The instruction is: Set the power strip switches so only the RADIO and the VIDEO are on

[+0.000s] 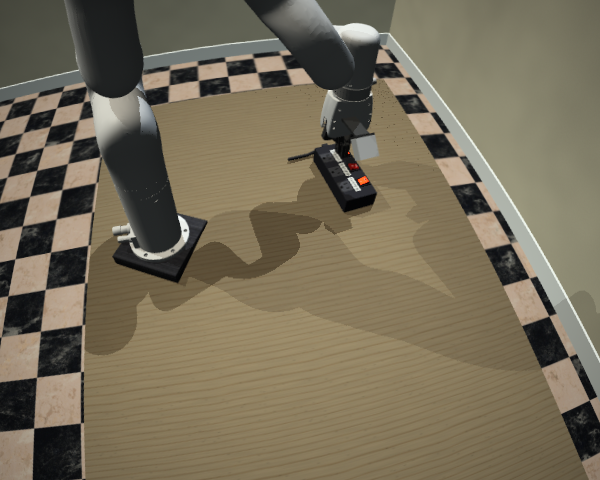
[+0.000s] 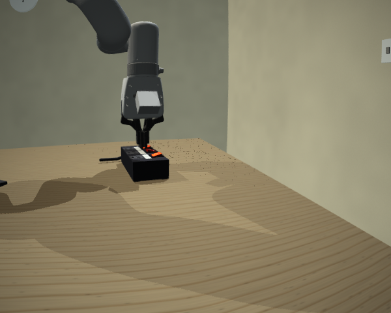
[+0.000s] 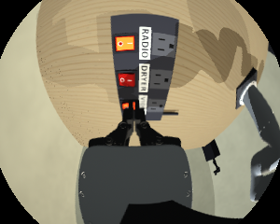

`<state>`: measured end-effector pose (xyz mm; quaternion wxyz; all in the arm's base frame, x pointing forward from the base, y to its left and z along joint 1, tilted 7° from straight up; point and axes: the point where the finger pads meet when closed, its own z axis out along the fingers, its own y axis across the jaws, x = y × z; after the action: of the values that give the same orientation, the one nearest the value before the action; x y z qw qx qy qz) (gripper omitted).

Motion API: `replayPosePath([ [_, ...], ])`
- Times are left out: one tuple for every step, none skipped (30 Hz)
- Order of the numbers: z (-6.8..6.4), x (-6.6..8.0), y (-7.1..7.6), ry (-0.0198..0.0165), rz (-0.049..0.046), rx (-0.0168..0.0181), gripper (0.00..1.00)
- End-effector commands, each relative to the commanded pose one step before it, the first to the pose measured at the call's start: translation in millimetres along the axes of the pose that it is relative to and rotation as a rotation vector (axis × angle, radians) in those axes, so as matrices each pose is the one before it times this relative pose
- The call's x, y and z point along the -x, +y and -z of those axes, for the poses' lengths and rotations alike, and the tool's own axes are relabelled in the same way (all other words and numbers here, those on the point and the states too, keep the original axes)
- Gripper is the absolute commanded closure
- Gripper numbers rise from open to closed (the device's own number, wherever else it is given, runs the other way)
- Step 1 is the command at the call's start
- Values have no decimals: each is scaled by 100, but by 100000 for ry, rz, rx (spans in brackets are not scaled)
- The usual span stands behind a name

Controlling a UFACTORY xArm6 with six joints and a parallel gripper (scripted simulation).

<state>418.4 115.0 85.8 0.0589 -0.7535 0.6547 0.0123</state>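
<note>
A black power strip (image 1: 344, 176) lies flat on the wooden table, right way up; it also shows in the exterior view (image 2: 144, 163) and in the wrist view (image 3: 143, 63). It has three switches with white labels. The RADIO switch (image 3: 125, 44) glows bright orange. The middle switch (image 3: 125, 78), labelled DRYER, is dark red. The third switch shows orange at my fingertips and is partly hidden, its label cut off. My gripper (image 3: 133, 106) (image 1: 343, 149) is shut with nothing in it, pointing straight down, its tips on that third switch.
The arm's base (image 1: 159, 245) is bolted to the table at the left. The strip's black cable (image 1: 301, 155) runs left from its far end. Walls stand close behind and to the right of the table.
</note>
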Motion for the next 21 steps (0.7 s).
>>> replayPosePath([
  [219,-1,-3,0,0,-1,100],
  [152,0,0,1,0,0,100],
  [189,0,0,0,0,0,100],
  [224,0,0,0,0,0,100],
  [253,0,0,0,0,0,100],
  [0,0,0,0,0,0,100],
  [0,0,0,0,0,0,100],
  [276,0,0,0,0,0,100],
  [292,0,0,0,0,0,100],
  [300,0,1,1,0,0,100],
  [299,0,-1,-1,0,0,100],
  [291,0,0,0,0,0,100],
  [274,0,0,0,0,0,100],
  [251,0,0,0,0,0,100],
  [221,0,0,0,0,0,100],
  [187,0,0,0,0,0,100],
  [149,0,0,0,0,0,100],
  [111,0,0,0,0,0,100],
  [75,0,0,0,0,0,100],
  [42,0,0,0,0,0,100],
  [17,0,0,0,0,0,100],
])
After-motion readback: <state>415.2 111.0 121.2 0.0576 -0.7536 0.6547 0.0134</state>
